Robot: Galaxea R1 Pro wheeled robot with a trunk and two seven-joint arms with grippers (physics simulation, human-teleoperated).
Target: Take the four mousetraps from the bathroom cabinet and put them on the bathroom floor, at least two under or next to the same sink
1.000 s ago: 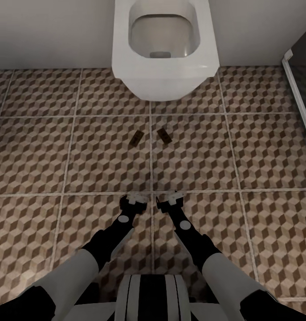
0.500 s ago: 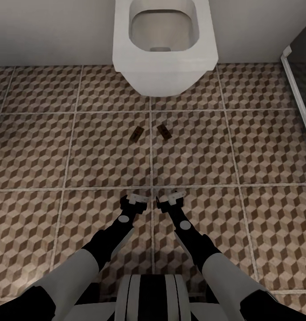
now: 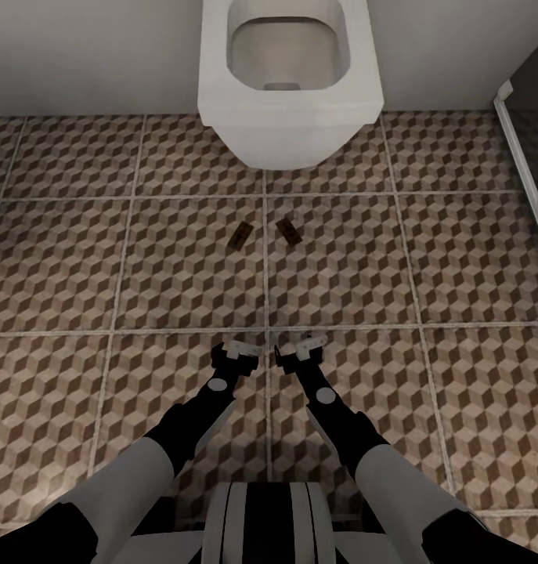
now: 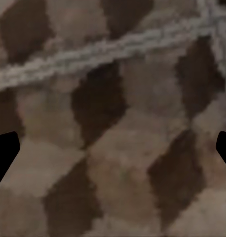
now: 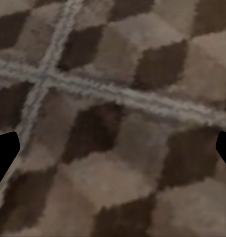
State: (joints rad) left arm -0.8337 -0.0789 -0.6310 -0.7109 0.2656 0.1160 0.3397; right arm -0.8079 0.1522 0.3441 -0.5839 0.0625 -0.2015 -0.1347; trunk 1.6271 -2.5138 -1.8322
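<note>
**Two traps down by the toilet, view now settled**

Compared with a second ago: whole head view slid, toilet and tiles shifted together, so camera motion, not object motion; identical to half a second ago, so now at rest. Probably a pause between deliveries, with half the task done at best.

Largest to smallest:

- One bathroom floor (image 3: 425, 258), cube-patterned tiles, bare under both wrist cameras.
- One white toilet (image 3: 288, 145) against the far wall; no sink to be seen, so the sink condition unconfirmed.
- Two arms, reaching down side by side: left gripper (image 3: 236, 354) and right gripper (image 3: 298, 351), both empty and spread wide, dark fingertips at the far edges of each wrist view.
- Two mousetraps, left one (image 3: 241, 235) and right one (image 3: 289, 230), flat on the tiles just before the toilet, near each other, apart, either side of a grout line.

Remaining two traps presumably yet to fetch.
</note>
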